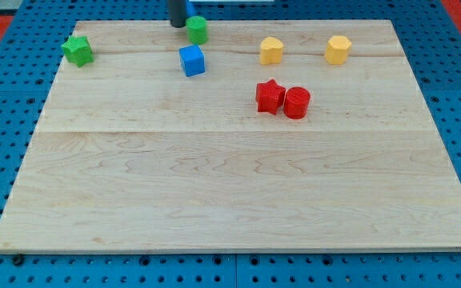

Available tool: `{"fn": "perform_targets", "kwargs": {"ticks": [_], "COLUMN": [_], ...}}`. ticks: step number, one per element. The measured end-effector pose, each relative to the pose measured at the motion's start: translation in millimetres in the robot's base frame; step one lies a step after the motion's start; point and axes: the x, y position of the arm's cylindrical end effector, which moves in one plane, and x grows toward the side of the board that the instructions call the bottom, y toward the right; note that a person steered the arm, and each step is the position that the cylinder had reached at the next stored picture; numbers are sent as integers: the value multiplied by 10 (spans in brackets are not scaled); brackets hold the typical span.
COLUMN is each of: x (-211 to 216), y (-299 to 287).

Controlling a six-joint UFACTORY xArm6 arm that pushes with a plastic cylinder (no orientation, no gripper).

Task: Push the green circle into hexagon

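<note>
Rod tip [178,25] sits pressed against the left side of the green circle [198,30], grasping nothing, up at the top edge of the wooden board [230,184], with the blue block [191,61] just below and 2 yellow blocks, [271,50] and [337,49], waiting off right.

No text, label, brand, number or sign can be read anywhere here.

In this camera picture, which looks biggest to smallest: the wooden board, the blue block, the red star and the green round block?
1. Wooden board, by far the largest.
2. Red star and blue block look about alike; I won't rank them.
3. Green round block looks slightly smaller, but it sits farther back, so that's unsure.
</note>
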Motion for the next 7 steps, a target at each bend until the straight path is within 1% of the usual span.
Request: {"fn": "perform_targets", "kwargs": {"ticks": [1,2,3,4,5,6,7], "x": [212,244,284,285,681,712,549], "y": [216,898,1453,742,320,844,1232]}}
